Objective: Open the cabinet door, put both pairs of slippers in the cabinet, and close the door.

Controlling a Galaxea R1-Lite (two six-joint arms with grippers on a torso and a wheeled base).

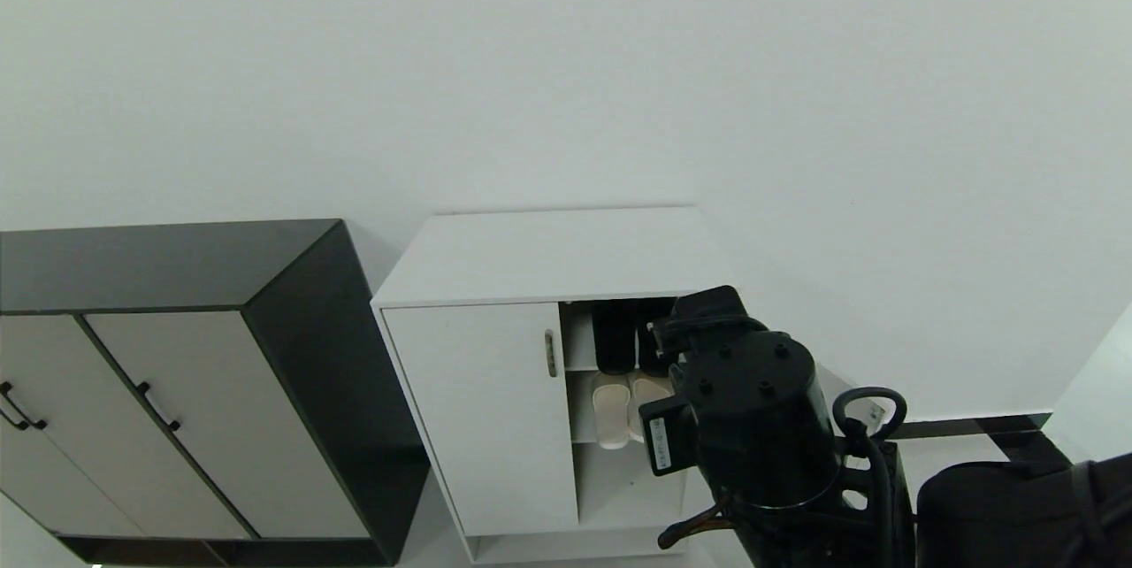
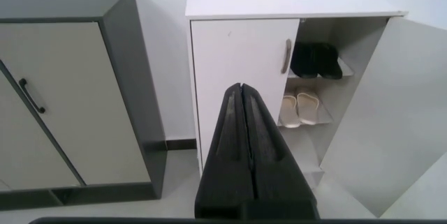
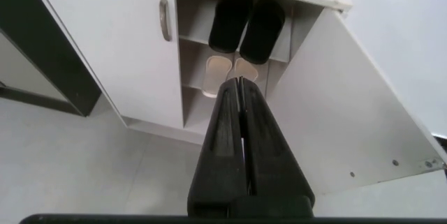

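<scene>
White cabinet (image 1: pixel 548 254) loaded: black slippers (image 1: pixel 615 338) shelved at twelve o'clock of pale slippers (image 1: pixel 612 409), door (image 3: pixel 349 112) wide at three o'clock. Right gripper (image 3: pixel 240 84) and left gripper (image 2: pixel 241 88), pinched together and empty, look ready to push it closed.

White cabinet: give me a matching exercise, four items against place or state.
Items:
1. black slippers
2. cream slippers
3. left-hand door
4. right-hand door

Place or state:
A. swung open
B. on the upper shelf
C. shut
D. on the middle shelf

Pairs: 1-B, 2-D, 3-C, 4-A
</scene>
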